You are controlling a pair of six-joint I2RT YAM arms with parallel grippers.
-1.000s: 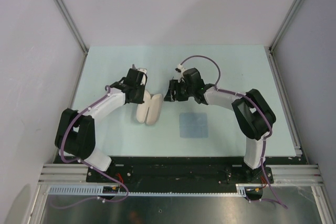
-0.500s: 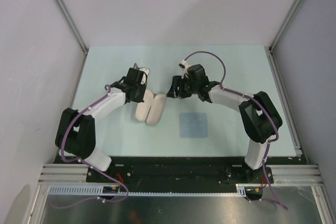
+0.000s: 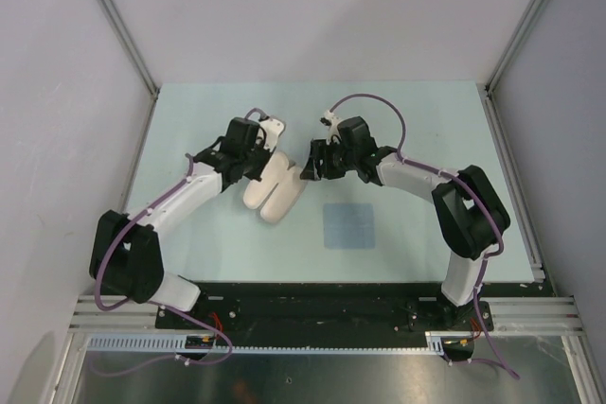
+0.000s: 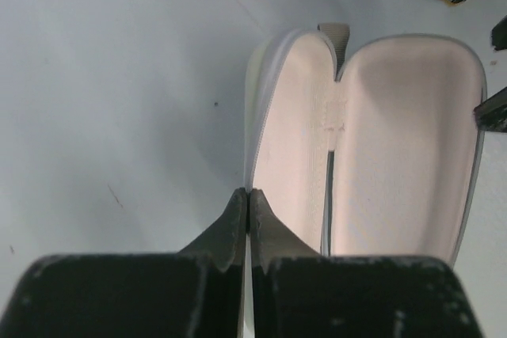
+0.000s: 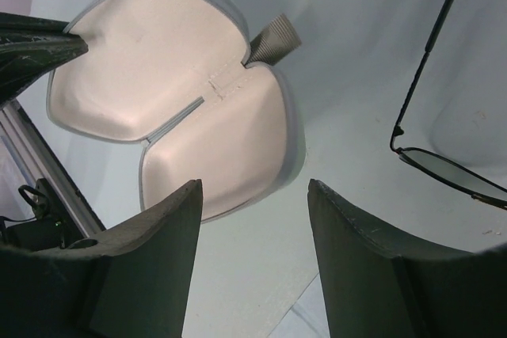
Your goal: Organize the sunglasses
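left gripper newly clamps the rim of the open case, pinning it; right gripper, jaws spread beside the case, can fetch the sunglasses.

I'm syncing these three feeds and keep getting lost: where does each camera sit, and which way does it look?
Top: fixed above and behind the arms, looking down on the table; both arms show.
Left wrist: on the left arm, looking past the left hand, shut on the open case's rim.
Right wrist: on the right arm, looking through the open right hand at case and sunglasses.
Shared: the case, in all three.
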